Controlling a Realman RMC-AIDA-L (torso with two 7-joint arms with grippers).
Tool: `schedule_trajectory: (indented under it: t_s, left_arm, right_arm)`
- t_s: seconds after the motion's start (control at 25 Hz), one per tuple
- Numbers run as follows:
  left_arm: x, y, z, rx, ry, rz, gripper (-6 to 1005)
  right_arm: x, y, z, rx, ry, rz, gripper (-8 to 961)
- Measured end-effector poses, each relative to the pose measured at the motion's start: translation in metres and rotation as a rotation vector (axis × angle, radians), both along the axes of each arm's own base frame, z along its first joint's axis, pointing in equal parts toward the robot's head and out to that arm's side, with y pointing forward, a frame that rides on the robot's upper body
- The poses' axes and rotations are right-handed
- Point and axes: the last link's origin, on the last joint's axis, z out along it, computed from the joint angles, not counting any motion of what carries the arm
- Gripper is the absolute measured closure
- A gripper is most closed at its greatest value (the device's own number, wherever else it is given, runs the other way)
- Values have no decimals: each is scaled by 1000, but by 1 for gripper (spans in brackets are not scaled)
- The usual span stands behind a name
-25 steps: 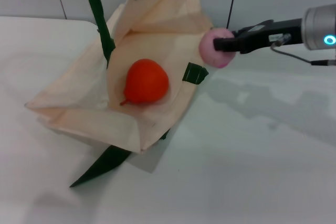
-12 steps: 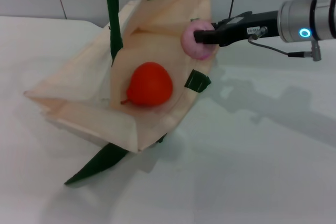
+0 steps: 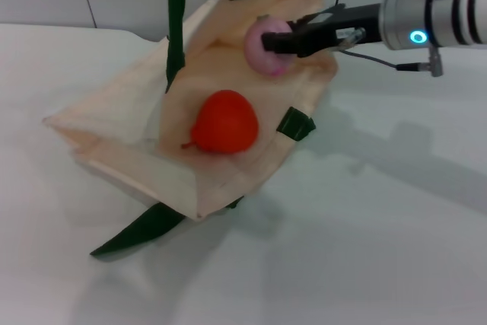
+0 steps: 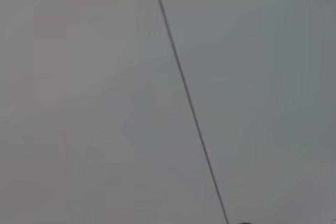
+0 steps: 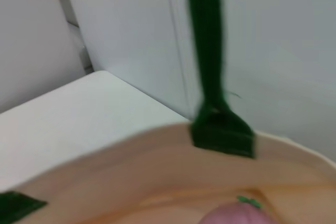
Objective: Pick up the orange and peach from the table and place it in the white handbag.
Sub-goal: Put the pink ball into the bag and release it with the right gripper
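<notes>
Overhead, right tool [image 3: 283, 42] grasping peach [image 3: 263, 43] over white handbag [image 3: 129, 127], wrist shows handle [image 5: 206, 40].

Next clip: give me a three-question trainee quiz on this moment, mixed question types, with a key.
1. True or false: the orange lies on the table beside the white handbag.
2. Multiple choice: what does the right claw hold? A) a green handle B) the peach C) nothing
3. Short answer: where is the peach relative to the bag's opening?

Key
1. False: the orange rests inside the open bag.
2. B: the claw is shut on the pale pink fruit.
3. Above the opening at the far end, not yet released; the left claw is out of view.
</notes>
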Motion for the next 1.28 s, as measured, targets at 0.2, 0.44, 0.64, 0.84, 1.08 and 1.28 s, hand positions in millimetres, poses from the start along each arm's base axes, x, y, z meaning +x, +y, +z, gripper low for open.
schedule_trajectory:
  t_s: [0.2, 0.44, 0.64, 0.84, 1.08, 1.28]
  left_arm:
    - [4, -1, -3, -9, 6, -14, 880]
    - [5, -1, -4, -10, 7, -15, 880]
    - [5, 0, -3, -7, 9, -13, 880]
    - [1, 0, -3, -7, 7, 2, 880]
    - [-1, 0, -3, -8, 10, 9, 880]
    - [-10, 0, -1, 2, 11, 38, 879]
  right_arm:
    - [-10, 0, -6, -15, 0, 47, 570]
    - [-7, 1, -9, -20, -12, 35, 576]
    - [1, 2, -10, -12, -26, 9, 497]
    - [5, 4, -9, -3, -27, -14, 355]
    - [5, 5, -7, 2, -27, -18, 202]
    - [22, 7, 1, 8, -81, -87, 139]
